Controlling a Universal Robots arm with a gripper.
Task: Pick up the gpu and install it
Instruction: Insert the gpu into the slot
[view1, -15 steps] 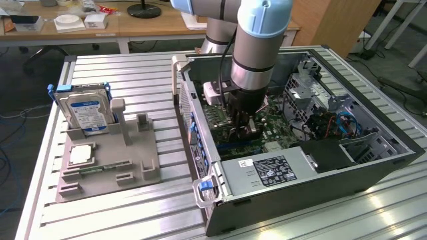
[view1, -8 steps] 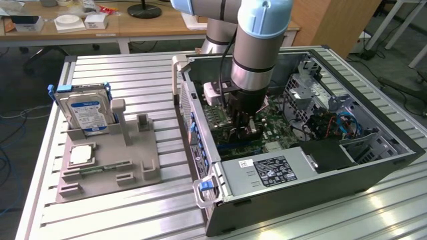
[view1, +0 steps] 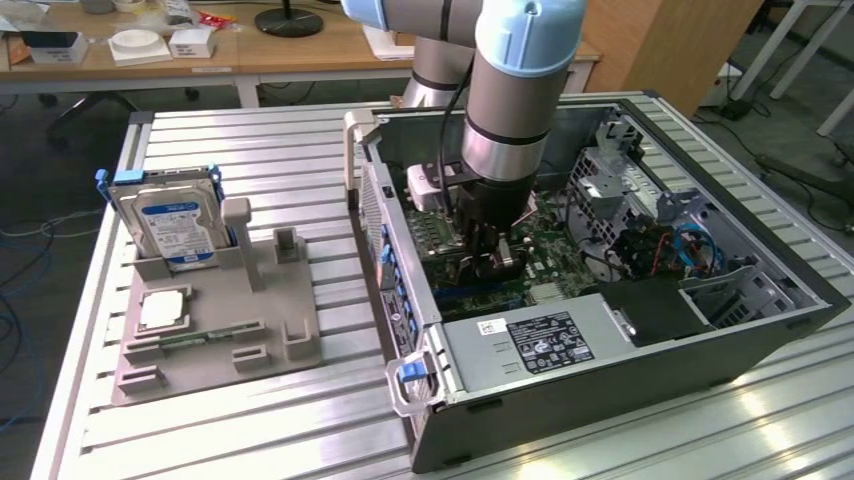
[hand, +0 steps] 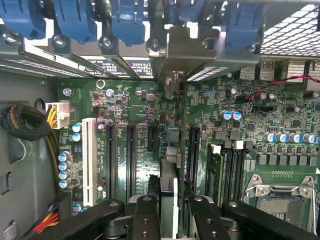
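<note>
An office-like room with wooden desks is seen behind a ribbed aluminium bench (view1: 267, 150), on which lie a grey plastic parts fixture (view1: 220, 320) holding a boxy silver hard drive with a blue-white label (view1: 171, 222), and an open black computer case (view1: 747, 330) laid on its side. The arm's tool (view1: 490, 262) is lowered into the case above the green motherboard (hand: 250, 135). In the wrist view the black fingers (hand: 145, 220) are partly closed on a thin card seen edge-on between them, judged to be the gpu (hand: 169, 200), its silver end bracket (hand: 174, 80) reaching towards the rear slot openings under the blue retention clips (hand: 75, 20). The card is held over the black expansion slots (hand: 131, 155); whether its edge is already in a slot cannot be told. Risks noted: a slight offset or tilt could set the edge connector on the slot wall; the bracket could catch on the rear frame; the card could slip in the grip under pressing force; neighbouring capacitors (hand: 64, 165) could be struck.
</note>
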